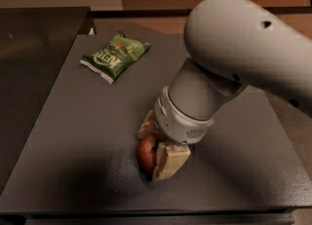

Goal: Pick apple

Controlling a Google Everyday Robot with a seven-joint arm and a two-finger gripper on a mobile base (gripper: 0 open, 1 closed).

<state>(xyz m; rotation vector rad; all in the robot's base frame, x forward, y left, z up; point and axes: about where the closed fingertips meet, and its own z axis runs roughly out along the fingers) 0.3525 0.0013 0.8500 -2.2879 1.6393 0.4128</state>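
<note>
The red apple (145,154) rests on the dark table (73,136) near its front edge, mostly covered by my arm. My gripper (151,152) reaches down over it from the right. One beige finger (146,124) is at its far side and the other finger (169,161) its near right side, and the gripper is still closing on the apple. Only the apple's left part shows.
A green snack bag (115,56) lies at the table's back left. My large grey arm (234,63) covers the table's right middle. The table's front edge (146,213) runs just below the apple. A darker surface (29,48) adjoins on the left.
</note>
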